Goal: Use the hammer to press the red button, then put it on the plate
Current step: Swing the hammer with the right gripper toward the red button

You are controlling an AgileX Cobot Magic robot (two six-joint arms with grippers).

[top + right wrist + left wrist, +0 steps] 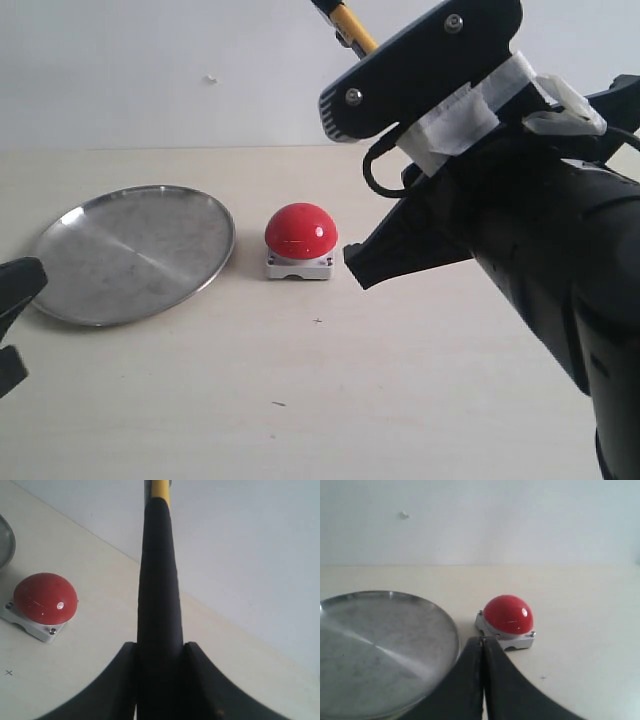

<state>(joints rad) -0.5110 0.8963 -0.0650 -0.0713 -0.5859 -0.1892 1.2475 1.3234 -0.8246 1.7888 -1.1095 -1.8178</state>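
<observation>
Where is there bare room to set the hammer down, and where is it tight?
The plate is bare throughout. The table is bare in front of the red button. Tight: between plate rim and button, and beside the right pincer holding the hammer.

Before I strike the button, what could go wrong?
The head of the hammer is out of every view, so the strike may miss the button. The plate lies close beside it; a stray blow could clip its rim. The shut left tool sits beside the plate and could obstruct placing.

Black-handled hammer (159,580) tilts aloft; the red button (300,228) sits just beside the silver plate (130,250).
</observation>
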